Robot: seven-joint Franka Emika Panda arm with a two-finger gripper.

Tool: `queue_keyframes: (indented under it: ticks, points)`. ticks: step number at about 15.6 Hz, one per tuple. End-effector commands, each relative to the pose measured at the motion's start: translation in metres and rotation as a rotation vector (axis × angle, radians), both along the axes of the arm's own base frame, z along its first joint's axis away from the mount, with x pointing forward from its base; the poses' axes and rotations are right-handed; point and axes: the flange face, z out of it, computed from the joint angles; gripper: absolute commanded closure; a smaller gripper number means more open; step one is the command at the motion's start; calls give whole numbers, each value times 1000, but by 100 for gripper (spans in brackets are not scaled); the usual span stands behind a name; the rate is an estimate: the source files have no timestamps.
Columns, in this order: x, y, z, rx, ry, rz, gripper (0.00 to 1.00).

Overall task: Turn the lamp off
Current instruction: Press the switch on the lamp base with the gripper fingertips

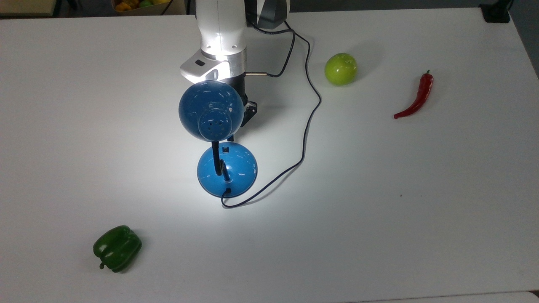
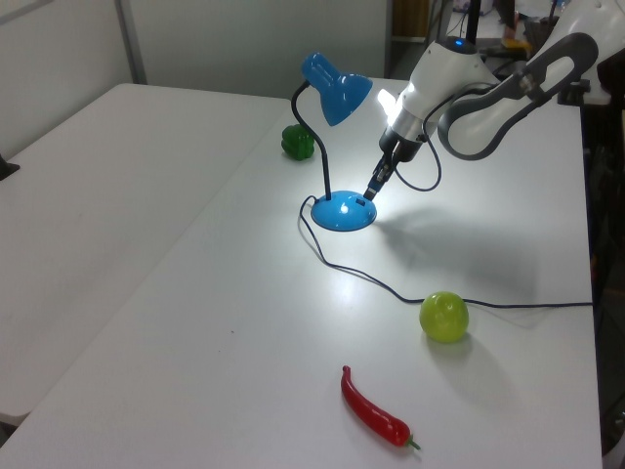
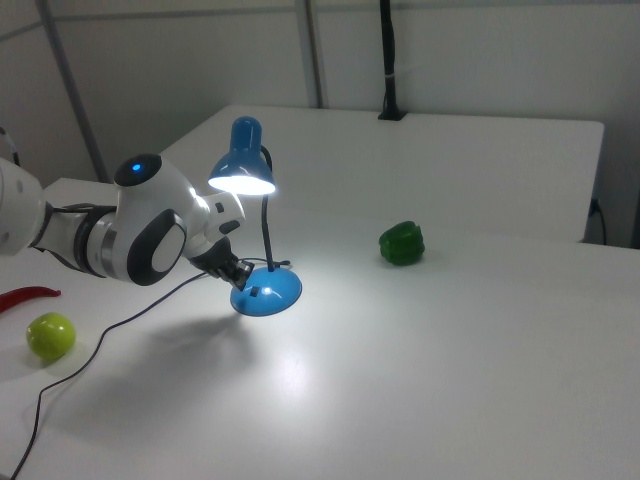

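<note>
We saw the lamp (image 1: 219,139) standing near the middle of the white tabletop (image 1: 400,210), lit, its shade throwing a bright pool of light around the round blue base (image 2: 344,211). The black gooseneck (image 2: 319,147) rose from the base and curved over to the blue dome shade (image 3: 241,160). A thin black cord (image 1: 309,105) ran from the base across the tabletop, passing close to the green apple (image 1: 340,69).

The gripper (image 2: 372,189) was angled down with its tip right at the edge of the base, at the side where the small black switch (image 1: 225,149) sits; whether it touched the switch we could not tell. The fingers were pressed together.

A red chili pepper (image 1: 416,98) lay well apart on the top view's right, and a green bell pepper (image 1: 116,248) lay toward the top view's lower left.
</note>
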Motion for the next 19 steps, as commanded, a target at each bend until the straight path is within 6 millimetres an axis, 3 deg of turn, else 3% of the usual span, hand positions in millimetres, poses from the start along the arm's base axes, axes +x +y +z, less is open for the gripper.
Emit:
queue_keyframes:
  ticks: [1,11,19]
  points:
    - [7,0,-5,-4,-32,-11,99]
    - [17,-2,-17,-17,-26,-7,99]
    - [17,-14,-19,-22,-21,-25,99]
